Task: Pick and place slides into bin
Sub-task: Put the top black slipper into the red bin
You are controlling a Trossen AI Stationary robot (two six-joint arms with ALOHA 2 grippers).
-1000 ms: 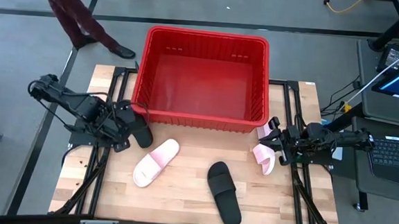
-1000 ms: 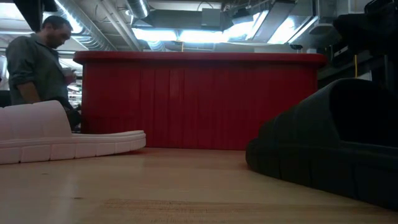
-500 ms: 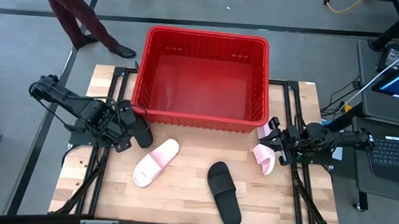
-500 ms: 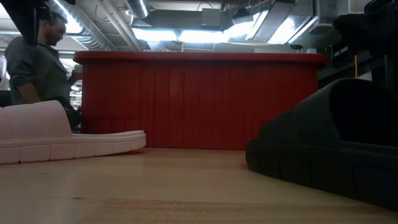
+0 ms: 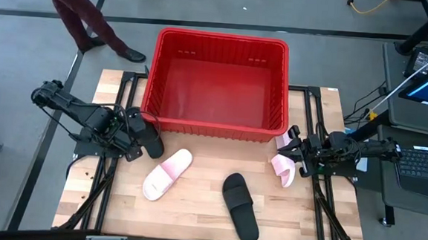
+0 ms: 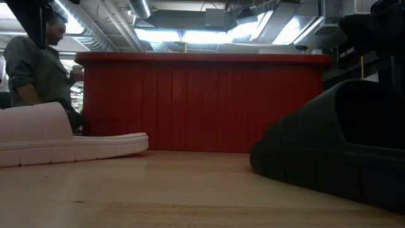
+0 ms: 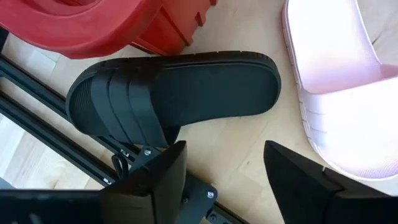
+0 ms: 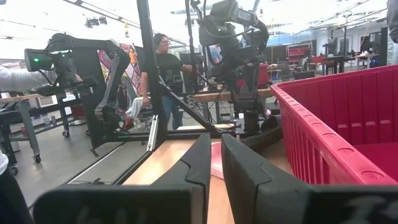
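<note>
**A:** Nothing on the table has shifted over the last second: both arms and all four slides sit where they were. Only the person behind the table [image 6: 31, 66] moved a bit, and the left gripper started opening.

**B:** Progress?

**A:** Zero placed, I'd say. Bin [image 5: 219, 42] at the far edge of the table [image 5: 193, 223] is bare inside. Outside it: a black slide [image 5: 150, 140] near the bin's left front corner, a pink slide [image 5: 167, 174] just beside that one, a second black slide [image 5: 239, 206] toward the table's near edge, and a second pink slide [image 5: 282, 167] near the right front corner.

**B:** Left claw?

**A:** Left gripper [image 7: 221, 171] is about half open, holding nothing, just short of the first black slide's side. Not touching, as far as the wrist view shows.

**B:** Right?

**A:** Right gripper [image 8: 214, 163] has its fingers nearly together with a thin gap, nothing between them. From above it's over the second pink slide; can't tell if it touches.
</note>
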